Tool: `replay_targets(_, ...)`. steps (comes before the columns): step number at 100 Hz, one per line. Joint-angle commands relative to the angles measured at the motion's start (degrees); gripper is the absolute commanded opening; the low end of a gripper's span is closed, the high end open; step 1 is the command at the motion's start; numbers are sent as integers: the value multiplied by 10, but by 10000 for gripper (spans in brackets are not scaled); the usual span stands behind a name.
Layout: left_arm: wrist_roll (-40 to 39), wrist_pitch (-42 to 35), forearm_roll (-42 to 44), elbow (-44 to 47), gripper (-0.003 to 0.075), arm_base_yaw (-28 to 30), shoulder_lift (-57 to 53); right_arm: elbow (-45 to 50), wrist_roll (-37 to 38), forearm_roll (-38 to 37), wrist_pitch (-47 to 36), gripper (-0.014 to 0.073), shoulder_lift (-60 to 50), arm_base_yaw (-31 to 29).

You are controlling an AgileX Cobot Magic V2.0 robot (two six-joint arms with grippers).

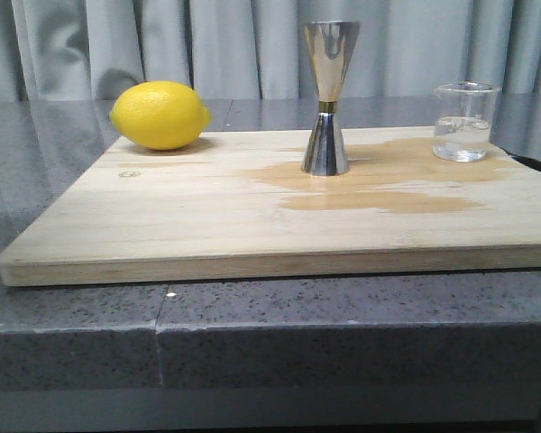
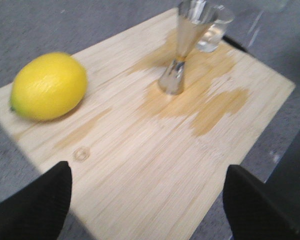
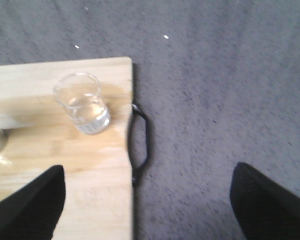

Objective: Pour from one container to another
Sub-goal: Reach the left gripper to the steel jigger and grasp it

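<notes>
The clear glass beaker (image 1: 464, 122) stands upright at the back right of the wooden board (image 1: 207, 225), with a little clear liquid in it. The steel hourglass jigger (image 1: 327, 97) stands upright near the board's middle on a damp stain. In the left wrist view the jigger (image 2: 182, 47) stands in front of the beaker (image 2: 214, 31). The left gripper (image 2: 147, 200) hangs open above the board's near part, holding nothing. The right gripper (image 3: 147, 200) is open over the board's right edge, apart from the beaker (image 3: 82, 102). Neither gripper appears in the front view.
A yellow lemon (image 1: 160, 115) lies at the board's back left, also in the left wrist view as a lemon (image 2: 49, 86). A black handle (image 3: 140, 142) juts from the board's right edge. Grey speckled countertop (image 1: 72, 316) surrounds the board; grey curtains hang behind.
</notes>
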Motion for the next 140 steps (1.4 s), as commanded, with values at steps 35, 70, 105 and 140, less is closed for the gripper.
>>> replay_targets(35,371,71,-290,-20,566,-82,157,89,-7,19,-261,602,1,66)
replay_targets(70,558,64,-435,-55,566,-164,282,128,-7,19,-335,602,1,67)
replay_targets(105,552,65,-435,-191,566,-205,408,128,-7,19,-350,601,1,67)
replay_targets(140,523,58,-435,-292,566,-238,485,128,-7,18,-350,601,1,67)
